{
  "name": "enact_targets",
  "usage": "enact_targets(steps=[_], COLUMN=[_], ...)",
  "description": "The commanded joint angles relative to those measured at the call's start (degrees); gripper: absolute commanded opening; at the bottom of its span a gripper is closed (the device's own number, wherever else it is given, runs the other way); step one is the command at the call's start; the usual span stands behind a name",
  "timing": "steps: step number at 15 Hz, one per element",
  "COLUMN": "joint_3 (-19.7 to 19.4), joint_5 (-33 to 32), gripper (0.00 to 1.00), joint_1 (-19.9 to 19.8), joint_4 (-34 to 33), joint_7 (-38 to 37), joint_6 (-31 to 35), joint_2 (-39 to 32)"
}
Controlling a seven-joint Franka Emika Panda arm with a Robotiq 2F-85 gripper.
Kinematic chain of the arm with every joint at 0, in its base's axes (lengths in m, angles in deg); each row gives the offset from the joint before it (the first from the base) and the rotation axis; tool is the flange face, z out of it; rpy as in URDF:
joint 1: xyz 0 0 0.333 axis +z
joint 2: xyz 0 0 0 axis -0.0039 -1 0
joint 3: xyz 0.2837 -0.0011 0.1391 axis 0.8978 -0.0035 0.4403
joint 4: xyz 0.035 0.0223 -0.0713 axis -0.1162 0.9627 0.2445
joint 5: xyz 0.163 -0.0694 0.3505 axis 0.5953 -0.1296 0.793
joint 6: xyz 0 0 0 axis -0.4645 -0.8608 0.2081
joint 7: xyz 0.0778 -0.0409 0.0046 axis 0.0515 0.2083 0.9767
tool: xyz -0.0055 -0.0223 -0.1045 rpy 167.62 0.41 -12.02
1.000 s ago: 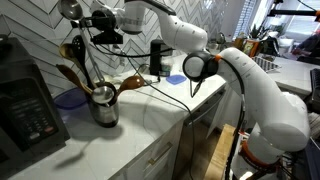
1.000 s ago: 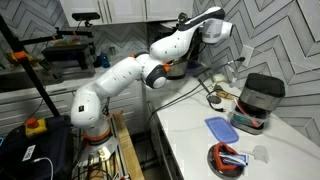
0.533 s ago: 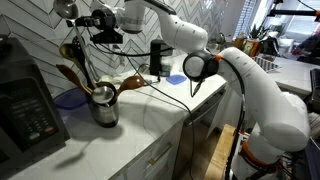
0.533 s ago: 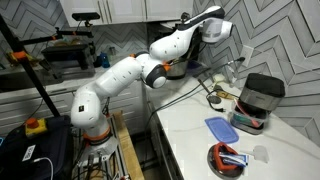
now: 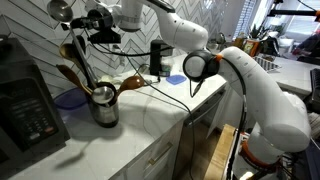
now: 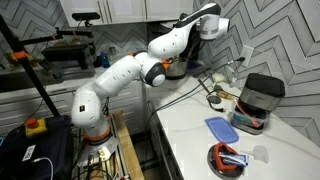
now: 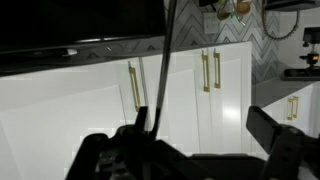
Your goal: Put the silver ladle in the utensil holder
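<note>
The silver ladle stands bowl-up, its slim handle slanting down into the steel utensil holder, which also holds brown wooden spoons. My gripper hangs high over the holder, next to the ladle's upper handle. In the wrist view the gripper is open, its jaws wide apart. The ladle's handle runs as a thin dark line just inside one finger, not pinched. Where the handle's lower end sits inside the holder is hidden.
A large black appliance stands beside the holder. A blue plate, a loose wooden spoon and a small black appliance sit behind it. The zigzag-tiled wall is close behind. A blue lid and a round dish with a red object in it lie farther along the counter.
The jaws have opened off the ladle's handle. The ladle's bowl has tipped a little away from the gripper. The arm has barely moved.
</note>
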Motion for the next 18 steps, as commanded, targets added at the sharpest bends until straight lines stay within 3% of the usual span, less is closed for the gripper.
enact_targets(steps=[1,8,18], joint_3=[-0.6,-3.26,-1.67], joint_5=[-2.29,-9.55,-14.72], gripper=[1.0,1.0,1.0], joint_1=[1.0,2.74,4.38], joint_4=[0.08,0.13,-0.58], joint_7=[0.69,-3.11,-8.96], joint_6=[0.39,7.08,4.55], joint_2=[0.67,1.72,-1.1])
